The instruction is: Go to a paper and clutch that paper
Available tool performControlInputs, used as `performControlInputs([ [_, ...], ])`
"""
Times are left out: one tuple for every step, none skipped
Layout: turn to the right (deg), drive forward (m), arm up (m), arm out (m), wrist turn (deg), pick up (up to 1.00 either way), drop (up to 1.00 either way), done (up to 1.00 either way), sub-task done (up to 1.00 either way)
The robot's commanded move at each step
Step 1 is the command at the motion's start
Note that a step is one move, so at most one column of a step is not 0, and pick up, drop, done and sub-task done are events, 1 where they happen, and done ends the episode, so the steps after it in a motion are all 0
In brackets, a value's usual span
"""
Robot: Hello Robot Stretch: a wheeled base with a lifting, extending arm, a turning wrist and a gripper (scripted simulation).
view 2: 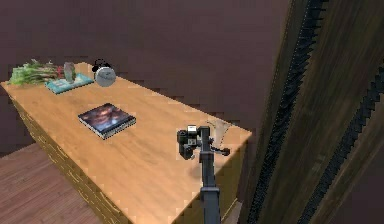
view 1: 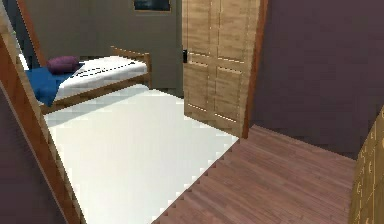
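A wooden desk (view 2: 150,165) runs across the arm side view. Near its right corner lies a pale, flat sheet-like thing (view 2: 224,130), which may be the paper. My arm rises from the bottom edge, and the gripper (view 2: 185,145) sits over the desktop just left of that pale sheet. I cannot tell whether the gripper touches the sheet or holds anything.
Also on the desk are a dark-covered book (view 2: 106,119), a leafy green plant (view 2: 33,72), a teal flat item (view 2: 70,85) and a round grey alarm clock (view 2: 103,71). A dark wooden post (view 2: 310,120) stands right of the desk. The forward view has a bed (view 1: 95,75), a white rug (view 1: 140,150) and a wooden door (view 1: 220,60).
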Motion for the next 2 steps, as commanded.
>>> performControlInputs([
  [0.0, 0.0, 0.0, 0.0, 0.0, 1.0, 0.0, 0.0, 0.0],
  [0.0, 0.0, 0.1, 0.0, 0.0, 0.0, 0.0, 0.0, 0.0],
])
